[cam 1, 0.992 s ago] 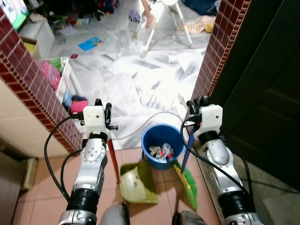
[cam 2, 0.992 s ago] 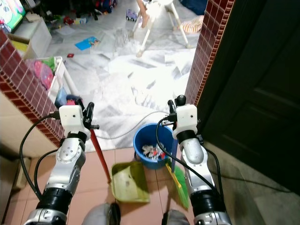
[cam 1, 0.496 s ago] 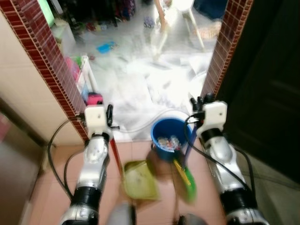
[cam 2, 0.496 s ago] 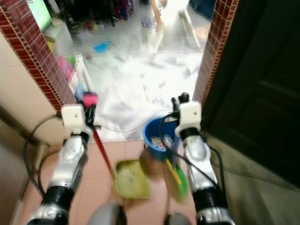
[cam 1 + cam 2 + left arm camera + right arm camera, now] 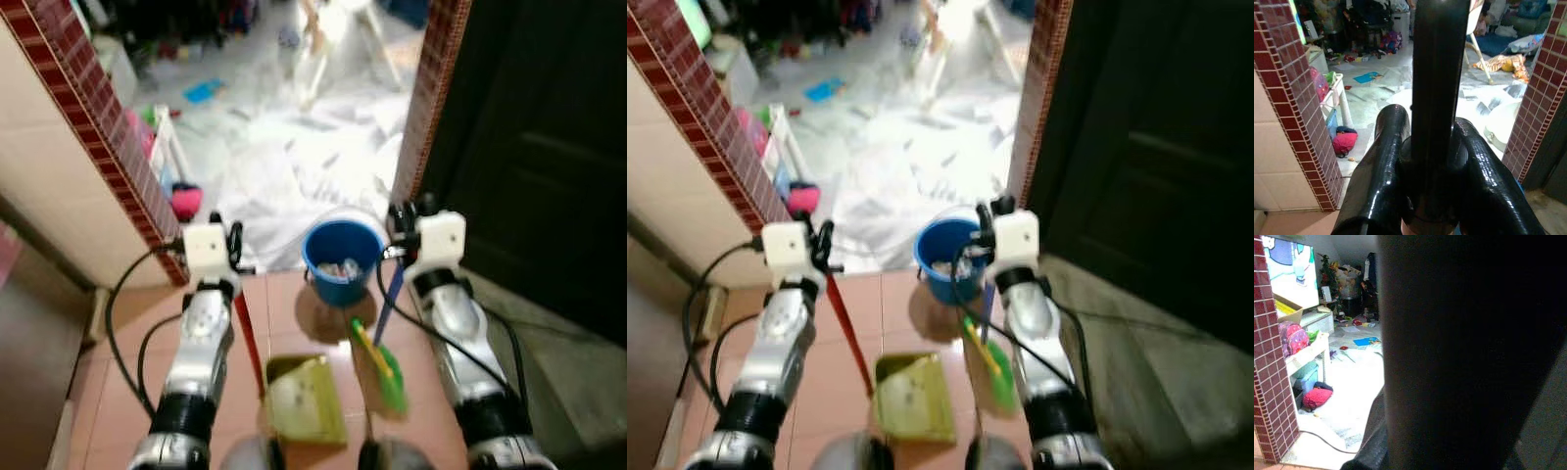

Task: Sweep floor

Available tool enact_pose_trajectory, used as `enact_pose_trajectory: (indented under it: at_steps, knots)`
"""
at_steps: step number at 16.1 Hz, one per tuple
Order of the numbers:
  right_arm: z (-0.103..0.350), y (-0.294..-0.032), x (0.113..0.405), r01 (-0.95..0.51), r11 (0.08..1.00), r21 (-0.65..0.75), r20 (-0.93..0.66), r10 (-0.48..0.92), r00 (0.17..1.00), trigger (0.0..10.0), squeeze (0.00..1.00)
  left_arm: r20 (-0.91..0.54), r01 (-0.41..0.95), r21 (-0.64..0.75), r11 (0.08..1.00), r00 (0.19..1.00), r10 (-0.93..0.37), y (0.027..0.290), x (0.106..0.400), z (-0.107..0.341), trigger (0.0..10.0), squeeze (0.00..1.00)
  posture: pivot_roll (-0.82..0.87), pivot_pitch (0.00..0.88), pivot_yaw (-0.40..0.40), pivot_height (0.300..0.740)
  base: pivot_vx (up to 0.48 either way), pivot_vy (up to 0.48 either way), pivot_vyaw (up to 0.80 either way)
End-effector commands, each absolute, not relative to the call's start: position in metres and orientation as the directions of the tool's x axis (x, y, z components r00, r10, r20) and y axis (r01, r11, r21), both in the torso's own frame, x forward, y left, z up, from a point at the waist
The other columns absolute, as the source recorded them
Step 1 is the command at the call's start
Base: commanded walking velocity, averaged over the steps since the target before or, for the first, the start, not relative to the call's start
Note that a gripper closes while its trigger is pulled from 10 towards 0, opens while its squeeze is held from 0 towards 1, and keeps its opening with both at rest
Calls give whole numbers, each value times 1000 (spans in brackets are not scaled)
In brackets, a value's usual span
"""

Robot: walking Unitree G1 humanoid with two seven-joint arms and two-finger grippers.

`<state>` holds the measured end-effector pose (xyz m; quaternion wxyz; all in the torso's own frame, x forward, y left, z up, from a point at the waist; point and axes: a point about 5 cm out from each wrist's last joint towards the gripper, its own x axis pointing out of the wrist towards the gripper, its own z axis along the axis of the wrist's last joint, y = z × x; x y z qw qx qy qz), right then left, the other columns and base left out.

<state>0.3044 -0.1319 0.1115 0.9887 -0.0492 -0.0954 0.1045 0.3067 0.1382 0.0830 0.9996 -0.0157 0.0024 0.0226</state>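
At twelve o'clock, our blue bucket already holds debris; left gripper clamps the dustpan handle, right gripper the broom.

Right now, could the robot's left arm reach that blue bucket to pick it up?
Probably not. The left gripper is shut on the red dustpan handle, so it has no free fingers. The blue bucket stands ahead, nearer the right gripper, which holds the broom.

Glossy black pincer fingers, blue plastic bucket, green plastic dustpan, smooth red tiled pillar, smooth terracotta floor tiles.
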Motion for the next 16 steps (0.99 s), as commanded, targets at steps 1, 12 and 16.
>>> enact_pose_trajectory:
  at_steps: [1,12,16]
  knots:
    - [119,-128,306,-205,973,-110,210,224,952,10000,0,53,-51,-17,999,997,52,139,312,97,10000,0,-98,0,82,740,0,0,0]
    - [118,-126,304,-220,966,-132,216,245,945,10000,0,54,-42,-11,999,998,42,137,312,97,10000,0,-96,0,85,740,-187,0,97]
    - [118,-126,304,-221,966,-132,215,245,945,10000,0,55,-39,-11,999,998,39,136,312,98,10000,0,-100,0,86,740,-322,0,484]
